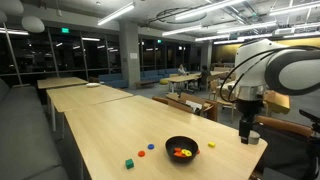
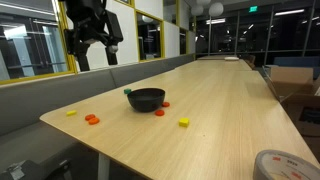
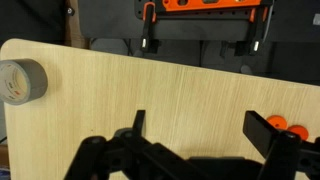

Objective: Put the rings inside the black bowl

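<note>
The black bowl (image 1: 181, 148) sits on the counter (image 1: 100, 130), toward its short end. In an exterior view it holds rings (image 1: 181, 152), orange-red and yellow; how many I cannot tell.

On one side of the bowl a blue ring (image 1: 141, 153) and an orange ring (image 1: 151, 147) lie close together, near a green cube (image 1: 129, 163). A yellow cube (image 1: 211, 145) lies alone on the opposite side, toward the arm. None of them touches the bowl.

In the wrist view a roll of tape (image 3: 20, 80) lies flat by a corner of the counter. Two orange pieces (image 3: 275, 123) show at the right border of that view.

The pincer (image 2: 97, 55) hangs well above the counter, off to the side of the bowl. It is spread wide with nothing between its fingers. A long stretch of bare counter runs away behind the bowl, and the loose pieces all lie near the short end.
</note>
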`<control>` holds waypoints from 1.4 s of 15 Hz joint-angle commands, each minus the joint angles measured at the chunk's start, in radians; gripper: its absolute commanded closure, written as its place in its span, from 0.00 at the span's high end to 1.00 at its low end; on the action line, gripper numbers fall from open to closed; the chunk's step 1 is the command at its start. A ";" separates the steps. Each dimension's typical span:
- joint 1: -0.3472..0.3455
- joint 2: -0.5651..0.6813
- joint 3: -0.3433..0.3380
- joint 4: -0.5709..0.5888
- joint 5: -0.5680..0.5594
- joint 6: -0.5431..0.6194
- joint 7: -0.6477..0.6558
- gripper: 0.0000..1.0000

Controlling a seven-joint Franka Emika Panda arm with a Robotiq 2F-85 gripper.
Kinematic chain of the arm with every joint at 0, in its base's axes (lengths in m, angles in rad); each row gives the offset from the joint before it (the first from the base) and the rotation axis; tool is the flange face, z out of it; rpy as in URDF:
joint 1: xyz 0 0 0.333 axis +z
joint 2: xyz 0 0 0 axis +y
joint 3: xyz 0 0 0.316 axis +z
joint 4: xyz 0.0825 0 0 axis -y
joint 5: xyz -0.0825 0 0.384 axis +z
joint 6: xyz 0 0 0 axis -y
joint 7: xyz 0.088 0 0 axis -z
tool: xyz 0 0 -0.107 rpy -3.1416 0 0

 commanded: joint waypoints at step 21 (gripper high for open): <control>-0.174 0.474 0.004 0.265 -0.202 0.499 0.249 1.00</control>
